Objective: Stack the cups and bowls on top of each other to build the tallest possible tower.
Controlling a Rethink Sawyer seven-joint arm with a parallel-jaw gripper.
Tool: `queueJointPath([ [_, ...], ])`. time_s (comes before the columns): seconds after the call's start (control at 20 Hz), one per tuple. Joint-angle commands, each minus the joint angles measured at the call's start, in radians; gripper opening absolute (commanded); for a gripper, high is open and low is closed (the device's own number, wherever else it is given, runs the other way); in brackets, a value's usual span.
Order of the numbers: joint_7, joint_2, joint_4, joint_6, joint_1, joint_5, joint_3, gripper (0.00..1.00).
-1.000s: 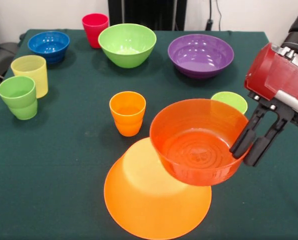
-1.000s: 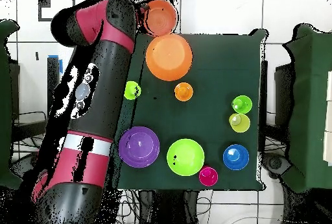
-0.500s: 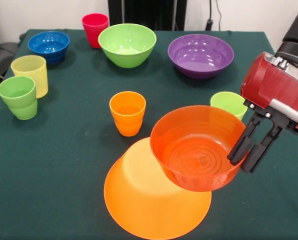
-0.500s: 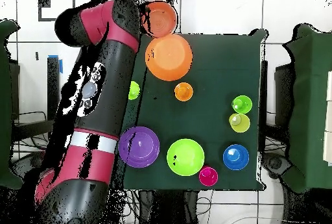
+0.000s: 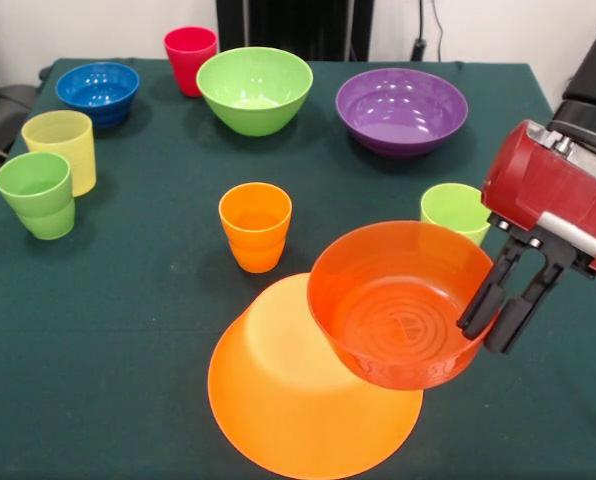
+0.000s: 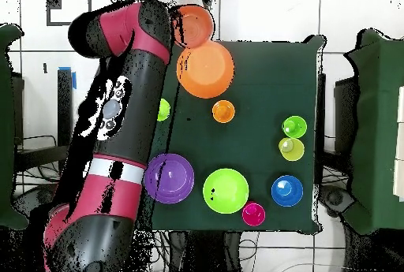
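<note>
- Pincer [image 5: 498, 308], seen from the front, is clamped on the right rim of the red-orange bowl [image 5: 398, 305]; it has sunk a little since a second ago, hanging over the edge of the upturned large orange bowl [image 5: 303, 400].
- That reads to me as lowering toward the base, not yet centred on it.
- Behind on the counter [image 5: 128, 330], every container looks empty: orange cup [image 5: 255, 226], lime cup [image 5: 458, 210], purple bowl [image 5: 401, 109], green bowl [image 5: 254, 89], blue bowl [image 5: 98, 91], red cup [image 5: 190, 58].
- At the left, the yellow cup [image 5: 61, 148] and green cup [image 5: 37, 194] stand together.
- From overhead, the arm [image 6: 118, 111] covers the pincer; the red-orange bowl [image 6: 194, 23] overlaps the large orange bowl [image 6: 207, 69] at the counter's edge.
</note>
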State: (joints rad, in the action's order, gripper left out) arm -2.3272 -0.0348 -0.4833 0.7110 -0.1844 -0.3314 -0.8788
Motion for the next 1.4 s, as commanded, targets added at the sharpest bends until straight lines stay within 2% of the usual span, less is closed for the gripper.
queueJointPath([
  [0.05,0.047,-0.008,-0.048,-0.051,0.027,0.062,0.124,0.00],
  [0.35,0.047,-0.018,-0.059,-0.063,0.034,0.072,0.127,0.00],
  [1.4,0.051,0.006,-0.190,-0.140,0.020,0.109,0.136,0.00],
])
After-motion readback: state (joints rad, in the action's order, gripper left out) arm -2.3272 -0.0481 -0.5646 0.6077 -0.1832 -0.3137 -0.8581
